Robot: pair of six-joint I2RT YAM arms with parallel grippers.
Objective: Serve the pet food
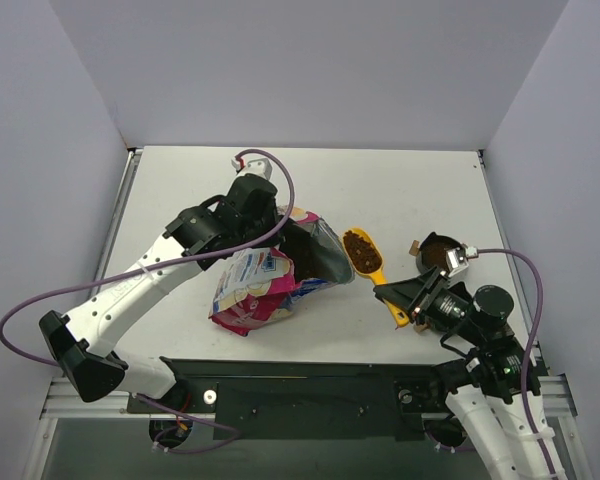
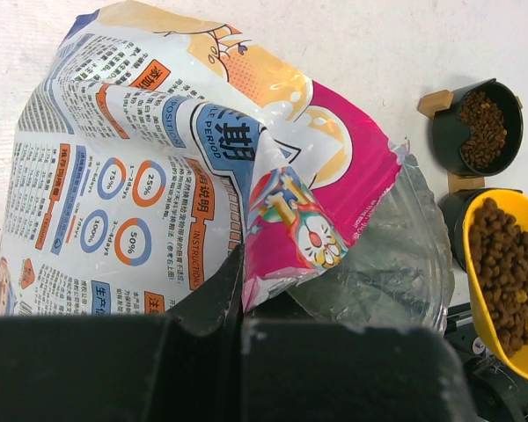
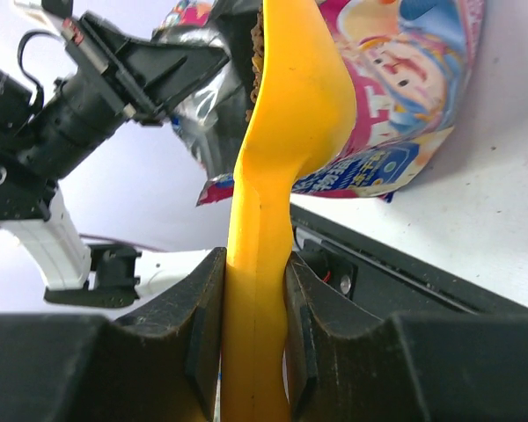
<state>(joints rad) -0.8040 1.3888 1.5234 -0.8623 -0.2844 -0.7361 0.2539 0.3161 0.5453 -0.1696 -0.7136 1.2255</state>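
Left arm (image 1: 145, 280) and right arm (image 1: 495, 425): white links, black joints; lilac cables (image 1: 60, 290) run behind left pincer (image 2: 242, 308) and right pincer (image 3: 251, 316) (matte-black, scuffed fingers (image 3: 202, 334)).

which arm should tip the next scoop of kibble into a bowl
Right. Its claw is clamped on the yellow scoop, which is loaded with kibble, and a black bowl sits close by. The left claw is occupied pinching the bag open.

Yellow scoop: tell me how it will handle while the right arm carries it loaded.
The yellow scoop looks like stiff plastic, so it should not flex in the right gripper. The pet food lies loose and heaped, so a tilt or jerk would probably spill pellets. The pinched handle is narrow and smooth, so it could twist under the load.
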